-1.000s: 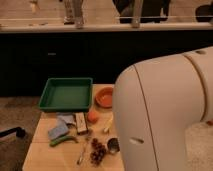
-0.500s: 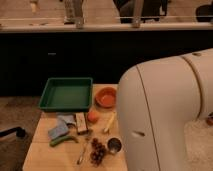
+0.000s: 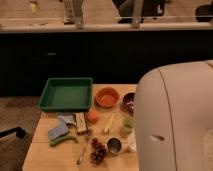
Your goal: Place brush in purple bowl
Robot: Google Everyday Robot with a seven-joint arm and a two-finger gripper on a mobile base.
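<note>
Tabletop (image 3: pixel 45 156), wooden, holding:
- Green tray (image 3: pixel 65 94), far left.
- Orange bowl (image 3: pixel 107 97), right of the tray.
- Purple bowl (image 3: pixel 128 102), just right of the orange bowl, its right side hidden by the white arm casing (image 3: pixel 175 120) (fills the near right).
- Small items, near centre; the brush cannot be told apart among them.
- Gripper: out of view, state cannot be told.
</note>
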